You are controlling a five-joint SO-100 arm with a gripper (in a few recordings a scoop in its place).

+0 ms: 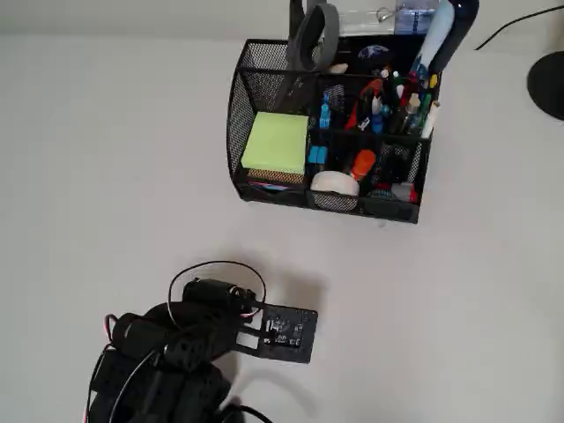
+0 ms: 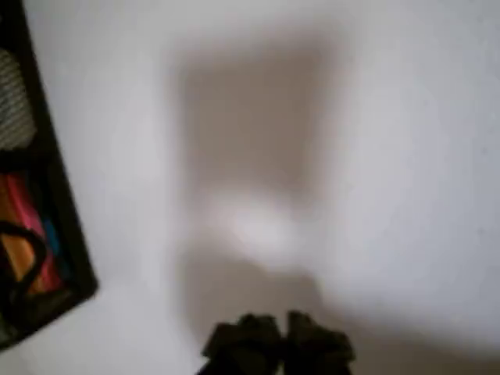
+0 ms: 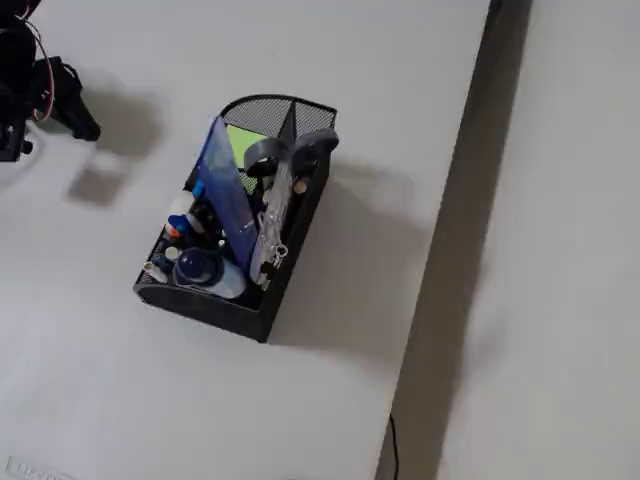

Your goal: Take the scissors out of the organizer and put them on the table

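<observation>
The claw (image 2: 277, 344) sits low at the bottom edge of the wrist view as a dark, blurred shape, its two tips side by side with no gap to be seen between them, so it looks narrow and holds nothing. Below it lies the bare white surface (image 1: 106, 159) with the claw's own shadow, and at the left edge of the wrist view a corner of the organizer (image 2: 55, 234) shows, near but apart. In the overhead view the arm (image 1: 185, 339) rests well short of the organizer (image 1: 242, 123), which stands toward the top of the picture. The scissors (image 1: 315, 35) stand upright in a back compartment, grey handle loops up and clear above the mesh rim, blades down inside and hidden; the fixed view shows the same loops (image 3: 290, 152) rising near the curved end. They are likely stiff and rather heavy for this claw, with smooth metal blades that would slip, so the handle loops seem the better hold: pinch one loop's rim and lift straight up, since pens (image 1: 392, 97) crowd the nearby compartments and a tilted pull could drag the light organizer along.
</observation>
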